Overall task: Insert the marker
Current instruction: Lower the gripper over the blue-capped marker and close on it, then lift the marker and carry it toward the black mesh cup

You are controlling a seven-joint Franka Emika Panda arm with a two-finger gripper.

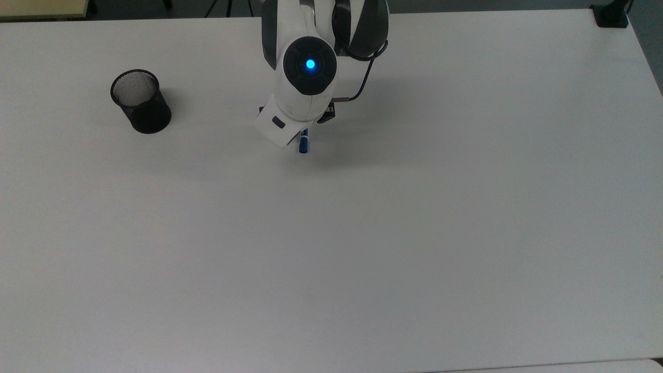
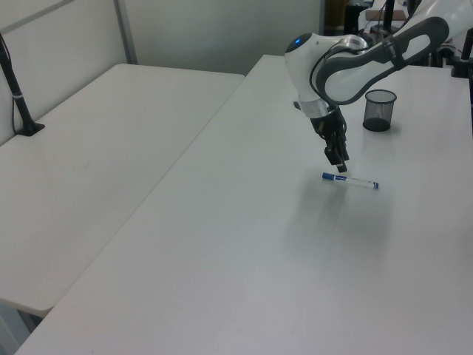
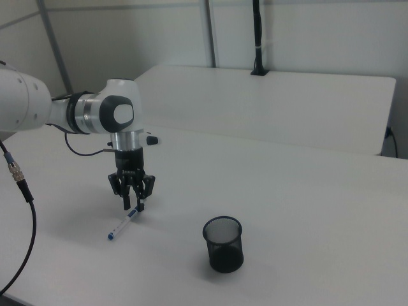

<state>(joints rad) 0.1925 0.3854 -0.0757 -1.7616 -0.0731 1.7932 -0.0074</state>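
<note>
Right view, showing white table [image 3: 306, 191] with the task barely begun: nothing gripped, nothing inserted yet. Black mesh cup [image 3: 224, 244] standing upright and empty, well apart from the work. Gripper [image 3: 132, 205] hanging low over the marker's capped end, fingers spread apart, but closing. Marker [image 3: 123, 225] lying flat on the table, long axis running up-down in top view, blue cap [image 1: 304, 144] pointing toward the top view's bottom.
</note>
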